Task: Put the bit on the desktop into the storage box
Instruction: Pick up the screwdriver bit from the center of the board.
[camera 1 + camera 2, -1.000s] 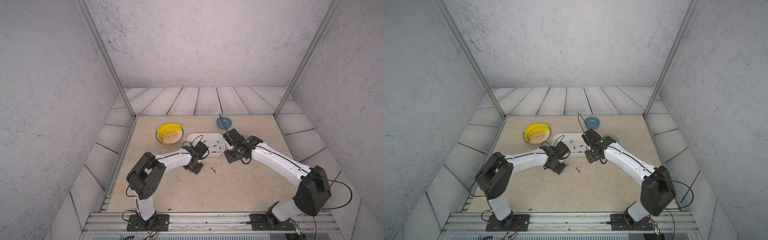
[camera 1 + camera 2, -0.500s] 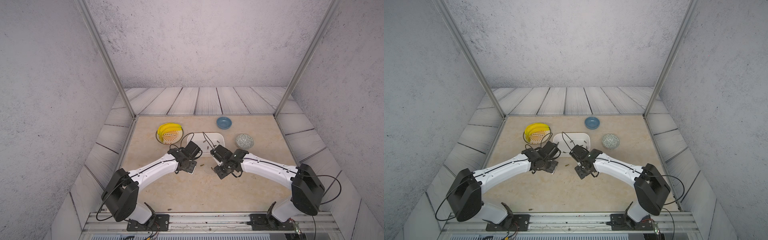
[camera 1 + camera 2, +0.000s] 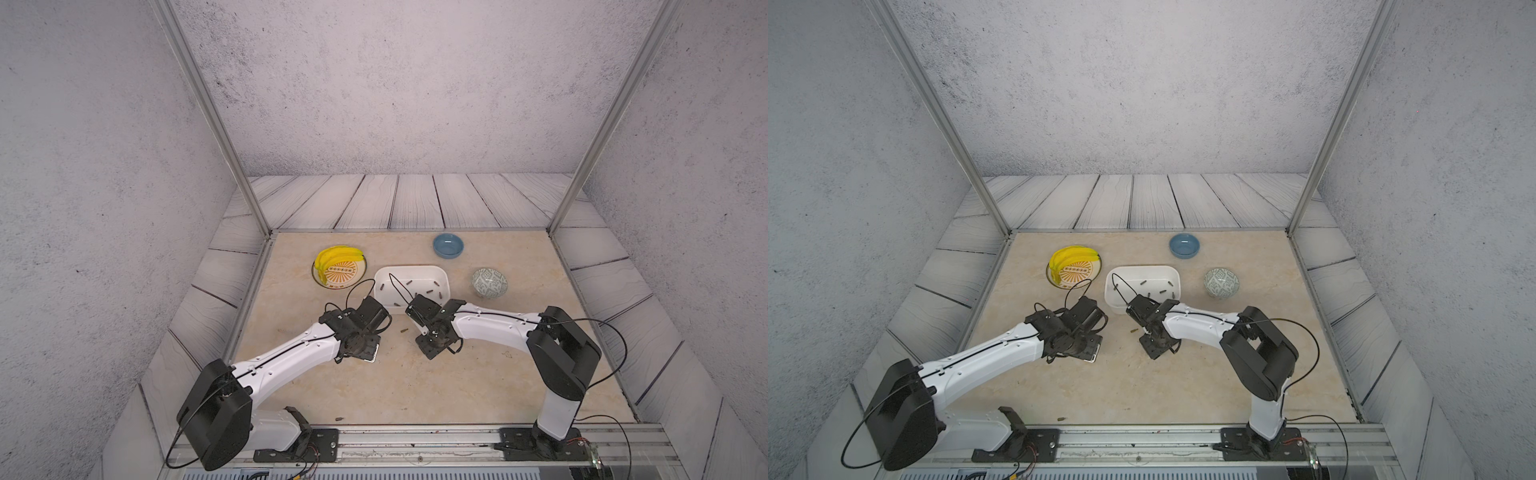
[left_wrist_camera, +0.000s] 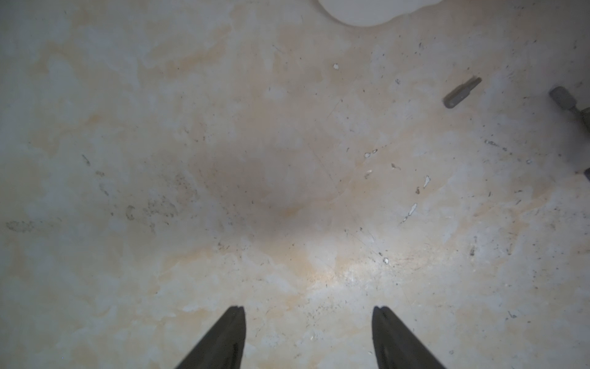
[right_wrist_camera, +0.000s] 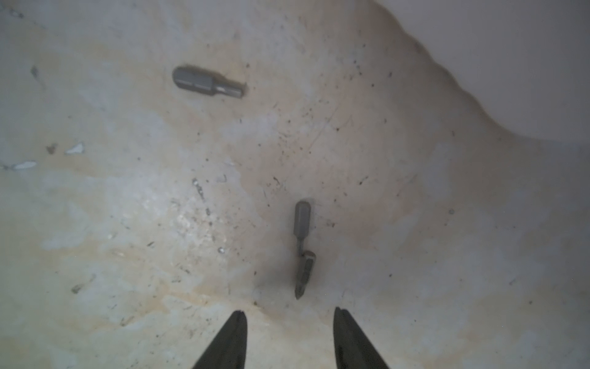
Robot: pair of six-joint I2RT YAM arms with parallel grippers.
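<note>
The white storage box (image 3: 409, 268) (image 3: 1142, 268) stands mid-desktop with several bits inside. One loose grey bit (image 3: 402, 331) (image 3: 1133, 331) lies on the beige desktop (image 3: 415, 386) between my two grippers. It also shows in both wrist views (image 4: 461, 92) (image 5: 207, 82). Two more bits lie end to end (image 5: 302, 220) (image 5: 303, 274) just ahead of my right gripper (image 5: 289, 310) (image 3: 432, 338), which is open and empty. My left gripper (image 4: 308, 308) (image 3: 357, 338) hangs open and empty over bare desktop. A further bit (image 3: 340, 418) lies near the front edge.
A plate with bananas (image 3: 338, 266) sits left of the box, a blue bowl (image 3: 448, 245) behind it and a grey-green patterned bowl (image 3: 489, 282) to its right. Grey plank panels and metal posts ring the desktop. The arms' rail (image 3: 415, 436) runs along the front.
The right arm has drawn back from the box toward the front and come down, the left has risen and shifted a little left, and both now hang over the desktop. The left jaws have spread wider and the right jaws have narrowed a little.
</note>
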